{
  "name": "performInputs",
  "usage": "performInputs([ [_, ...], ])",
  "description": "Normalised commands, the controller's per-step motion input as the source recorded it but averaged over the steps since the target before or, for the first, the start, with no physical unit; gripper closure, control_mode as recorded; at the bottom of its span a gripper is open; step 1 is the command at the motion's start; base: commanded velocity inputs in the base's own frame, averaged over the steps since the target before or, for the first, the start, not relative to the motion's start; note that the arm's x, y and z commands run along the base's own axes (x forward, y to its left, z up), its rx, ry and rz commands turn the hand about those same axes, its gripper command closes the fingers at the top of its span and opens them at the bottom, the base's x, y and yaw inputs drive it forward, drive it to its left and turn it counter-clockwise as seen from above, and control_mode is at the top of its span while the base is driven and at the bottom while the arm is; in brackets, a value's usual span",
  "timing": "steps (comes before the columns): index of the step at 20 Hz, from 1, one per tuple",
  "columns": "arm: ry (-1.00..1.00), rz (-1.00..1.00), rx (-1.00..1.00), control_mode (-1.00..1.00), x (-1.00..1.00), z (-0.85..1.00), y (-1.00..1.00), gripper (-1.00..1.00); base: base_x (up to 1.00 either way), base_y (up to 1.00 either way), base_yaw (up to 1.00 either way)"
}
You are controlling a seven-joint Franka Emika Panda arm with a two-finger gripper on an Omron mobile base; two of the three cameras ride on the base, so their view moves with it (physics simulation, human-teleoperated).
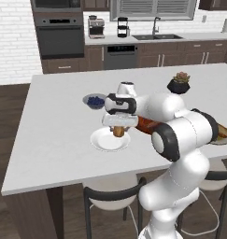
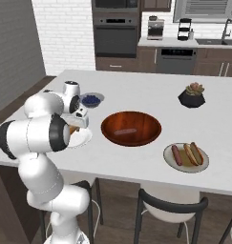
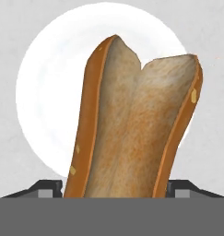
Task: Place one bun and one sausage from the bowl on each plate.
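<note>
My gripper (image 1: 118, 130) is shut on a golden-tan bun (image 3: 132, 124), held just above the plain white plate (image 3: 39, 92) near the island's front edge. In the left base view the bun (image 1: 118, 132) hangs from the hand over the white plate (image 1: 103, 142). The reddish-brown wooden bowl (image 2: 131, 127) sits to the right of that plate with one dark sausage (image 2: 124, 132) lying in it. Further right, the cream-rimmed plate (image 2: 185, 158) carries a second sausage (image 2: 176, 154) and a second bun (image 2: 194, 152).
A small grey bowl of blue berries (image 1: 95, 100) stands just behind the white plate. A dark potted succulent (image 2: 192, 95) sits at the back right of the island. Dark stools (image 2: 170, 209) stand under the front edge.
</note>
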Motion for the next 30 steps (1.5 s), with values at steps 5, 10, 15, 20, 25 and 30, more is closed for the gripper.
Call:
performInputs([
  [5,0.01,0.21,0.0,-1.0,0.22,-0.07,0.73,1.0,0.0,0.0,0.0],
  [10,0.03,0.1,-0.01,-1.0,0.35,-0.31,0.3,1.0,0.0,0.0,0.0],
  [15,0.01,0.02,-0.05,-1.0,0.28,-0.42,0.03,1.0,0.0,0.0,0.0],
  [20,0.0,0.0,-0.03,-1.0,0.11,-0.21,0.01,1.0,0.0,0.0,0.0],
  [25,0.0,0.0,0.0,-1.0,0.01,-0.05,0.01,1.0,0.0,0.0,0.0],
  [30,0.0,0.0,0.0,-1.0,0.0,-0.25,0.0,1.0,0.0,0.0,0.0],
])
